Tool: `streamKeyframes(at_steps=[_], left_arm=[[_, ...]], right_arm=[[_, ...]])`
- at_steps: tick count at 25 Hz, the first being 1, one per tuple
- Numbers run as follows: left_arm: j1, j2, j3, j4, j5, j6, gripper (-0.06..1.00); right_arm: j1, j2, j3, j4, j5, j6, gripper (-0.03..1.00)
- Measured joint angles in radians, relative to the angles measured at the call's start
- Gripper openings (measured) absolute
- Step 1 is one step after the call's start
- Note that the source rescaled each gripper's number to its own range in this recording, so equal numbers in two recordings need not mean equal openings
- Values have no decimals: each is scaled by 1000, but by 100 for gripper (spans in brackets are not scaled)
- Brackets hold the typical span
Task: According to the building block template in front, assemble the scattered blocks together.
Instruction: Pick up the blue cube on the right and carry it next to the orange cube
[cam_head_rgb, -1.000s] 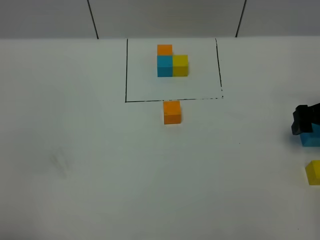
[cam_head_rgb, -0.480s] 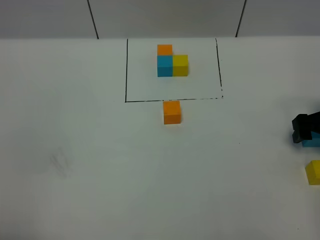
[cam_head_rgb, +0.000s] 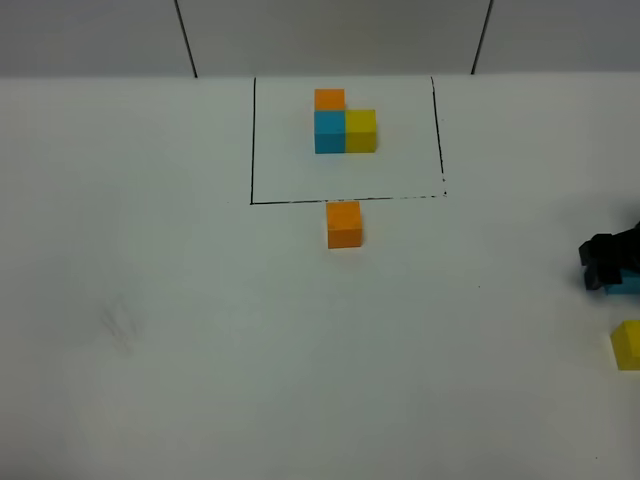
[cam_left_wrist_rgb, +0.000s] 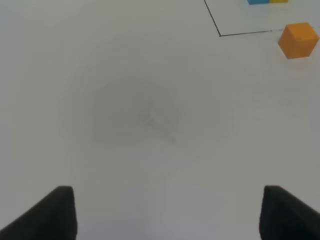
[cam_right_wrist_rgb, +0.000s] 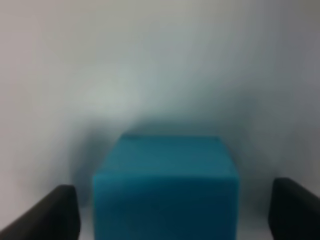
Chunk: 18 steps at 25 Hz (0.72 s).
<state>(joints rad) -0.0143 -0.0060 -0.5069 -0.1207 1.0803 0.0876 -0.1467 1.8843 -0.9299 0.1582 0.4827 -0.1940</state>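
Note:
The template is a black-line rectangle (cam_head_rgb: 253, 150) at the back holding a joined cluster (cam_head_rgb: 345, 125) of orange, blue and yellow cubes. A loose orange cube (cam_head_rgb: 344, 224) sits just in front of the rectangle's front line; it also shows in the left wrist view (cam_left_wrist_rgb: 298, 40). A loose blue cube (cam_head_rgb: 628, 285) lies at the right edge. My right gripper (cam_head_rgb: 605, 262) is low over it and open, one finger on each side of the cube (cam_right_wrist_rgb: 165, 190) with gaps. A loose yellow cube (cam_head_rgb: 629, 345) lies in front of it. My left gripper (cam_left_wrist_rgb: 170, 215) is open and empty above bare table.
The white table (cam_head_rgb: 200, 350) stretches wide at the left and front. A grey wall with dark seams (cam_head_rgb: 186, 40) runs behind the table's back edge. A faint smudge (cam_head_rgb: 120, 325) marks the table at the left.
My right gripper has come down around the blue cube and shifted slightly toward the front. The cubes have not moved.

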Motion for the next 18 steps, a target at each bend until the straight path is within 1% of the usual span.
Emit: streamKeyframes(at_steps=[2, 3, 5, 6, 10, 13, 15, 17, 18], left_arm=[[0, 0, 0, 0, 0, 0, 63], [0, 0, 0, 0, 0, 0, 63], [0, 0, 0, 0, 0, 0, 63], [0, 0, 0, 0, 0, 0, 63], [0, 0, 0, 0, 0, 0, 63], [0, 0, 0, 0, 0, 0, 63], [0, 0, 0, 0, 0, 0, 63], [0, 0, 0, 0, 0, 0, 63], [0, 0, 0, 0, 0, 0, 63]], right_arm=[[0, 4, -3, 0, -3, -1, 47], [0, 5, -7, 0, 1, -1, 37], [0, 7, -21, 0, 27, -1, 8], [0, 7, -32, 0, 55, 2, 0], [2, -13, -90, -1, 194, 30, 1], [43, -75, -114, -44, 289, 100, 1], [121, -141, -118, -91, 336, 187, 1], [230, -201, -118, -142, 370, 332, 1], [302, -228, -118, -175, 380, 426, 1]])
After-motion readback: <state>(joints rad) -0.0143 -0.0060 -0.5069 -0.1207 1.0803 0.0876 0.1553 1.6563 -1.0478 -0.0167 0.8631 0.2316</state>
